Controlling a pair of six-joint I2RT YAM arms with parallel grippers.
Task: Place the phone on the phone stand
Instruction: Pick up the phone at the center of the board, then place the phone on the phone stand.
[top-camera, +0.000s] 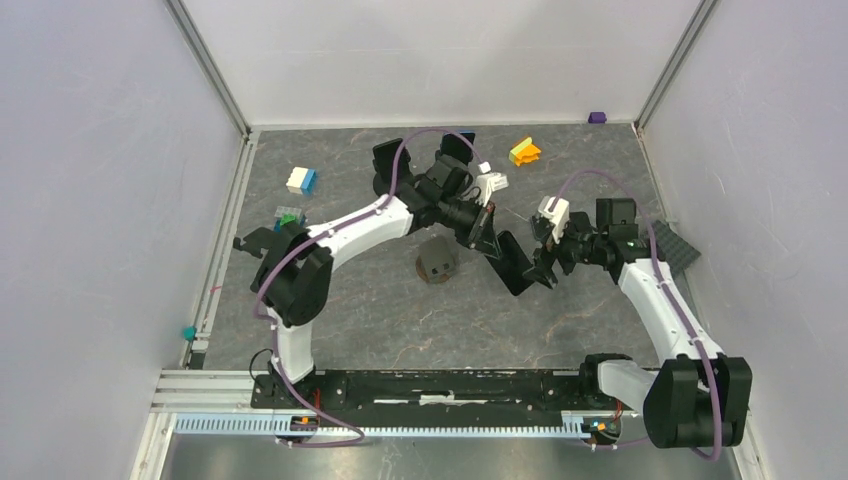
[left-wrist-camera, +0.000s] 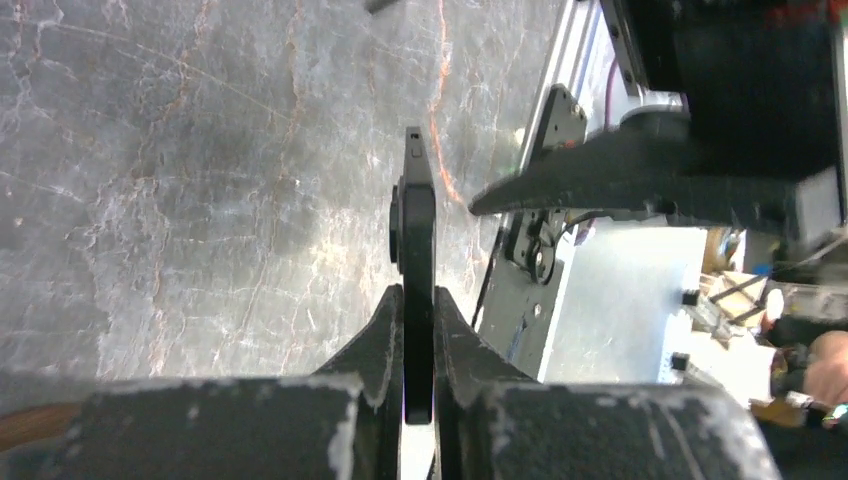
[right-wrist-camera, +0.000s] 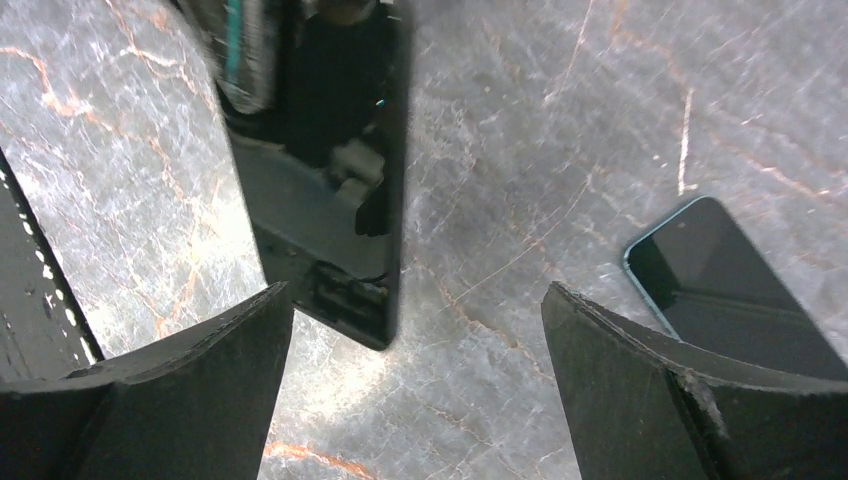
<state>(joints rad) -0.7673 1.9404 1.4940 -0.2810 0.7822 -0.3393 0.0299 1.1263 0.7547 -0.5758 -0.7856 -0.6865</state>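
1. Overhead, two white-and-black arms (top-camera: 360, 222) meet above one grey marbled table (top-camera: 350, 330) veined with orange.
2. Two phones are in view. The phone (top-camera: 515, 265), a thin, glossy black slab, hangs at 3 o'clock from the stand, just beside it and not on it.
3. The left gripper (top-camera: 485, 235) is clamped tight on one end of that phone. The left wrist view shows the slab edge-on, with a raised bump on one face, pinched between two blunt black fingers (left-wrist-camera: 380, 345).
4. The right gripper (right-wrist-camera: 415, 300) is spread wide and grips nothing. Its two wedge-shaped fingers (right-wrist-camera: 640, 380), matte black and scuffed, flank the phone's free end, which sits nearer the finger at 9 o'clock in that view.
5. The second phone (right-wrist-camera: 730, 290), with a dark screen, teal rim and rounded corners, lies flat on the table at 3 o'clock in the right wrist view.
6. One stand (top-camera: 437, 262), a small, rounded brown-grey lump, sits at the table's centre.
7. Four toy blocks are scattered round it:
   - the white-and-blue block (top-camera: 301, 180) at 10 o'clock
   - the green block (top-camera: 288, 216) at 9 o'clock
   - the yellow-and-orange block (top-camera: 524, 151) at 1 o'clock
   - the purple block (top-camera: 597, 117) in the far corner beyond it
8. One dark textured plate (top-camera: 680, 248) lies at the 3 o'clock edge.
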